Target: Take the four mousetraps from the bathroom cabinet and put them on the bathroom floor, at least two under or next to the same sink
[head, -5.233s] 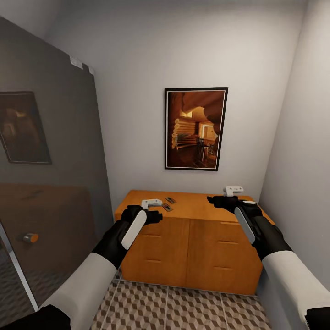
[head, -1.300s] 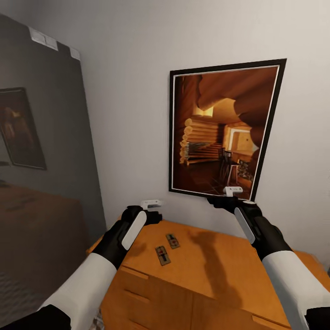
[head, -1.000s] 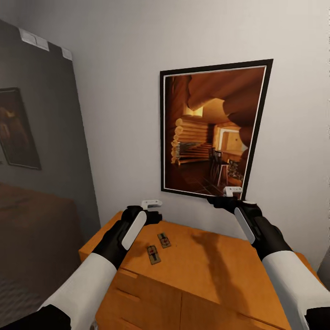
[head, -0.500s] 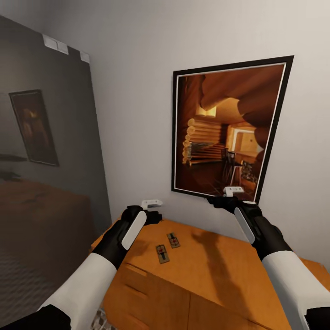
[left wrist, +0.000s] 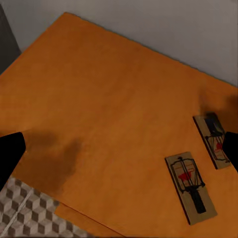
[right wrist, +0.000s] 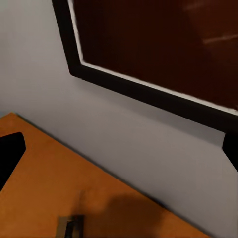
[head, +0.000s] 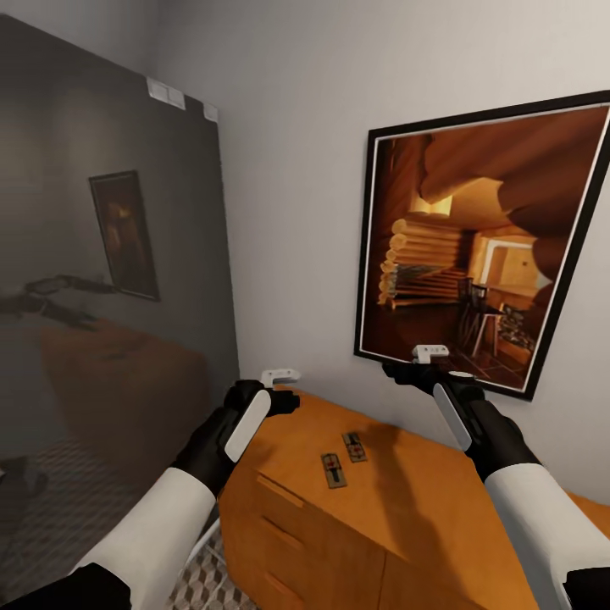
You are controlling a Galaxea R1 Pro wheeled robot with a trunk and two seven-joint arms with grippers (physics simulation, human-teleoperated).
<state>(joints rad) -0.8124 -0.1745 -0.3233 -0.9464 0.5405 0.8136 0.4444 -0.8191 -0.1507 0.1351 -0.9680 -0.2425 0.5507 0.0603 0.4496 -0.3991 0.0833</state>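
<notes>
Both grippers are empty and look spread: the wrist views show dark fingertips at opposite edges with a wide gap between. Nothing grasped.

Left gripper (head: 284, 388) hovers over the near-left part of the cabinet (head: 407, 500) top. Right gripper (head: 421, 363) hangs higher, in front of the framed picture (head: 487, 246) on the back wall.

Two mousetraps sit flat on the cabinet top, side by side, roughly parallel, close but apart: nearer mousetrap (head: 334, 470), farther mousetrap (head: 354, 446). From the left gripper they're at about 4 o'clock in the head view. Left wrist view has the same pair, nearer mousetrap (left wrist: 190, 193) fully visible, the farther one (left wrist: 212, 140) partly cut by a fingertip. The other two traps I can't place from these frames.

Look: thin tan wooden boards, dark wire bar and spring running lengthwise, red mark mid-board.

Risks, my read:
- Boards are very thin and lie flush on the wood. Fingers coming straight down likely skid off or just push the trap along the top.
- Pair is tight together; closing on one may knock or drag the other, possibly off the front edge.
- Right arm is near the picture frame and wall; a forward reach could clip it.
- Bathroom floor (head: 199, 585) tiles barely visible at the cabinet foot, so drop spot can't be judged here.
</notes>
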